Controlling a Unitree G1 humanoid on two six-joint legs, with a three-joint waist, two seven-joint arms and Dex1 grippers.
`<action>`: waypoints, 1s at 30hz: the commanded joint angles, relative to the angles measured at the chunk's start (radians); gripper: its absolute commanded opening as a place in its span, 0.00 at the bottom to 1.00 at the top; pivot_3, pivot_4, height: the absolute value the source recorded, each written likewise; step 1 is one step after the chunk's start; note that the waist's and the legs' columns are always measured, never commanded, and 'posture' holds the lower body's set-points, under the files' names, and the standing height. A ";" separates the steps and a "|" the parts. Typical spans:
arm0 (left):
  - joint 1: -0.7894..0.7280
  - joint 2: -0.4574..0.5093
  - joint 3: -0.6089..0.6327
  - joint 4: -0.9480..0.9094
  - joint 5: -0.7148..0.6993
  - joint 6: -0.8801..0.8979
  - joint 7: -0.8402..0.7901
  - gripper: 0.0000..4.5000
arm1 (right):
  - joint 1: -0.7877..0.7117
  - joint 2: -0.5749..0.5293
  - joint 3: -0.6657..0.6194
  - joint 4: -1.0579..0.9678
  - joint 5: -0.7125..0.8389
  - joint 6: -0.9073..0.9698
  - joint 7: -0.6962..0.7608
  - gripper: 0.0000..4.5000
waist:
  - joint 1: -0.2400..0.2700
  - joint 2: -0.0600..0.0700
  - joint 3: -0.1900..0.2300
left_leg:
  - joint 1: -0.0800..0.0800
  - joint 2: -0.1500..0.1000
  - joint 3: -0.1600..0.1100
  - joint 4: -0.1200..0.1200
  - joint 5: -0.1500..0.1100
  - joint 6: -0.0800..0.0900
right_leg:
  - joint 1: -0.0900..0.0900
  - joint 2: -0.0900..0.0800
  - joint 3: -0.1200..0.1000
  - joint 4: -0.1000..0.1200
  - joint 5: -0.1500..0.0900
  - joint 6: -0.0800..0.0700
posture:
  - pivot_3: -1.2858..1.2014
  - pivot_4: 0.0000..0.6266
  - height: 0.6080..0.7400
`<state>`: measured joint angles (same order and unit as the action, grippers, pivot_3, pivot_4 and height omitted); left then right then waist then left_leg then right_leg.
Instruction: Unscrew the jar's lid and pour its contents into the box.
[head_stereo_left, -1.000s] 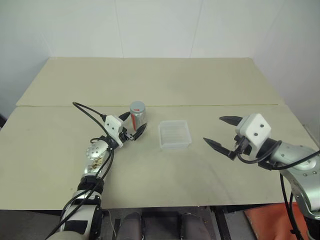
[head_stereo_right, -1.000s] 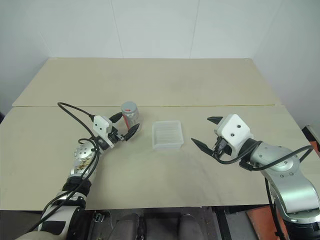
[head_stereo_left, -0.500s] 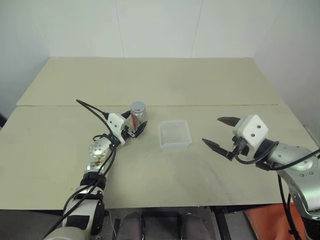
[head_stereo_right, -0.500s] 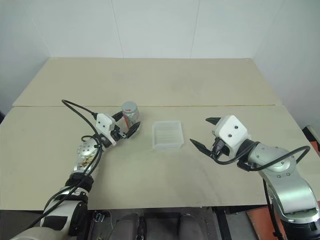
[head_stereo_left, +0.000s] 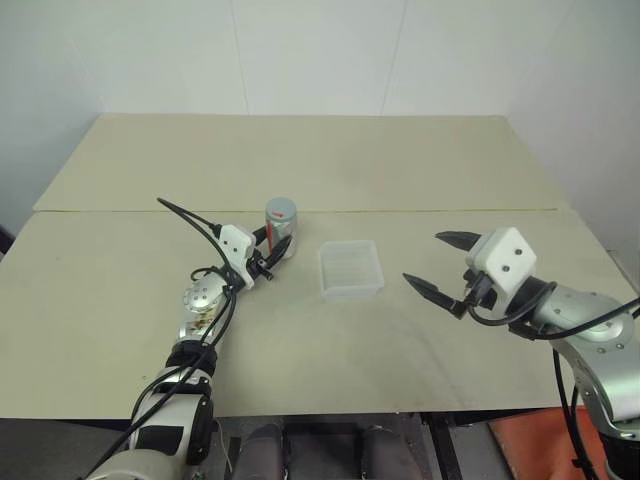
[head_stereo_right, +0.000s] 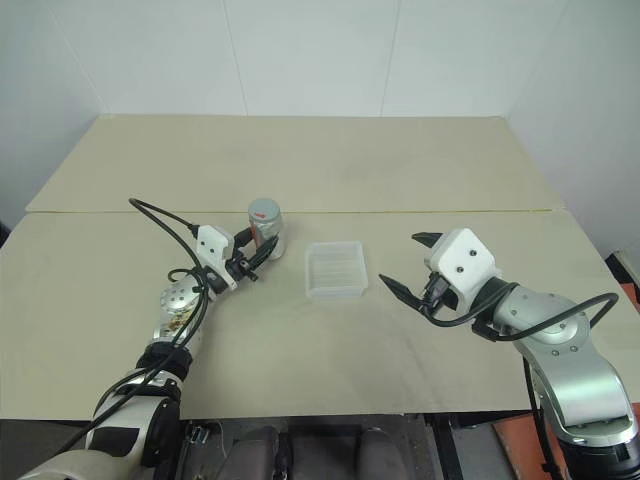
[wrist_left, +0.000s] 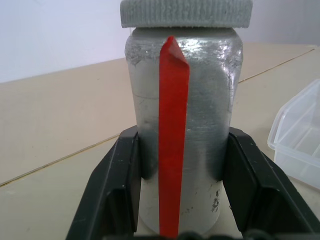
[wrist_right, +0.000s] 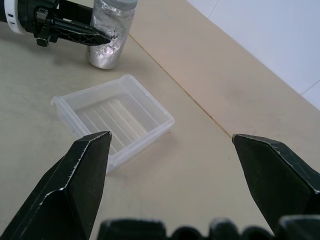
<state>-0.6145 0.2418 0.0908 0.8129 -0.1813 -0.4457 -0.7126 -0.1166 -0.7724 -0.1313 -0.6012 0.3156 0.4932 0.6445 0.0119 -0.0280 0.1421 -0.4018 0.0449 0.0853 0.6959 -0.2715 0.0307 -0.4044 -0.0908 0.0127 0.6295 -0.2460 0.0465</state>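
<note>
The silvery jar (head_stereo_left: 281, 228) with a red stripe stands upright on the table, left of the box (head_stereo_left: 350, 269). Its grey ribbed lid (wrist_left: 186, 12) sits on top. My left gripper (wrist_left: 184, 150) is shut on the jar, one black finger (wrist_left: 117, 190) pressed on each side of its lower body. The clear, shallow box looks empty. The contents are hidden inside the jar. My right gripper (head_stereo_left: 424, 258) hovers open to the right of the box, its fingers spread wide with nothing between them. In the right wrist view, the box (wrist_right: 112, 117) and the jar (wrist_right: 107, 40) lie ahead of it.
The beige table (head_stereo_left: 300, 160) has a seam (head_stereo_left: 430, 210) running across it just behind the jar. A black cable (head_stereo_left: 190, 215) loops up from my left wrist. White walls stand behind the table's far edge.
My left gripper's fingers have closed from wide open onto the jar's sides. The right gripper has stayed where it was, open.
</note>
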 joint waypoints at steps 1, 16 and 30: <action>0.008 0.004 0.001 -0.087 -0.020 0.014 -0.014 0.43 | -0.034 0.001 -0.005 -0.045 -0.001 0.006 -0.012 1.00 | 0.000 0.000 0.000 | 0.000 0.000 0.000 0.000 0.000 0.000 | 0.000 0.000 0.000 0.000 0.000 0.000 | 0.52 0.24 1.00; 0.136 0.051 -0.062 -0.598 -0.072 0.298 -0.056 0.43 | -0.362 0.292 0.223 -0.070 0.027 0.248 -0.222 1.00 | -0.004 0.000 0.000 | -0.001 0.001 -0.002 0.000 0.000 0.000 | -0.001 0.000 0.000 0.001 0.000 0.000 | 0.52 0.24 1.00; 0.165 0.014 -0.111 -0.703 -0.089 0.361 -0.049 0.43 | -0.486 0.499 0.255 0.016 0.011 0.309 -0.355 1.00 | -0.005 0.001 0.000 | -0.002 0.001 -0.001 0.000 0.001 0.000 | -0.002 0.000 -0.001 0.001 0.000 0.000 | 0.52 0.24 1.00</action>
<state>-0.4324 0.2591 -0.0199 0.1549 -0.2595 -0.0821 -0.7717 -0.5793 -0.2824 0.1272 -0.5687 0.3342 0.8046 0.3092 0.0071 -0.0274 0.1420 -0.4041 0.0456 0.0848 0.6963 -0.2709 0.0302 -0.4062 -0.0905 0.0115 0.6301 -0.2460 0.0463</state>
